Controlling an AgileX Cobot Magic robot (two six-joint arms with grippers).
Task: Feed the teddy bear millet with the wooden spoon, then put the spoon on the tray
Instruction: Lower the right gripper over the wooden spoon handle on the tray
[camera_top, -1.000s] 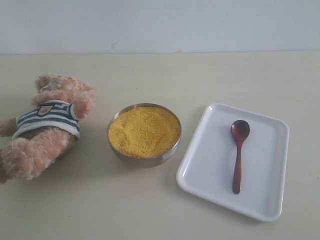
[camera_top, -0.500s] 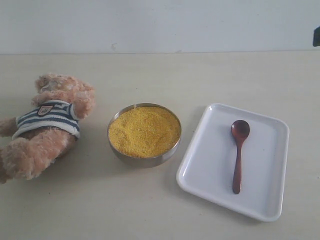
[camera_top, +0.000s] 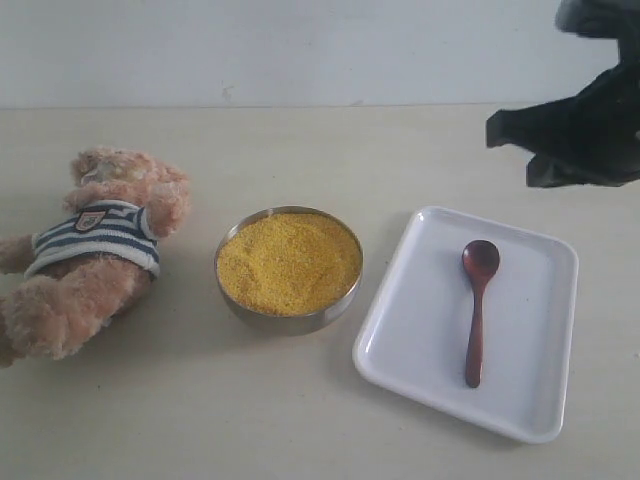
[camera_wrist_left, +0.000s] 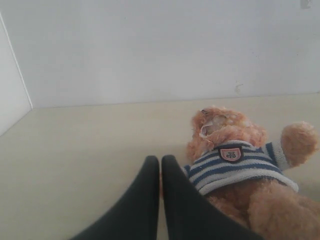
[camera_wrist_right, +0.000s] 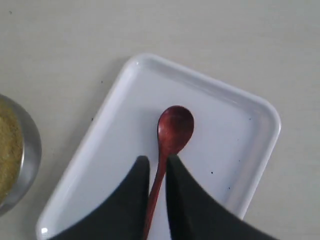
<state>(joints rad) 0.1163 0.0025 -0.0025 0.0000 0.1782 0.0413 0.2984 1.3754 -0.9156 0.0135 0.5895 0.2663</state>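
Beside the steel bowl, on its left in the exterior view, the teddy bear lies tipped back on the table. The millet fills the bowl to the brim in an uneven mass. On the bowl's other side sits the tray, near it but not touching, with the wooden spoon lying flat inside, its round end away from the camera. The right gripper hangs beyond the tray, well apart from the bowl and clear of the spoon.

From the left wrist, the left gripper has its fingers pressed together on nothing, just beside the bear. The bowl is out of this view.

From the right wrist, the right gripper has its fingers a narrow slit apart. The spoon's handle shows through that gap, lying on the tray; the bowl shows at the picture's edge.

I judge that nothing is done yet: grasping the spoon, scooping, feeding and returning it all remain.
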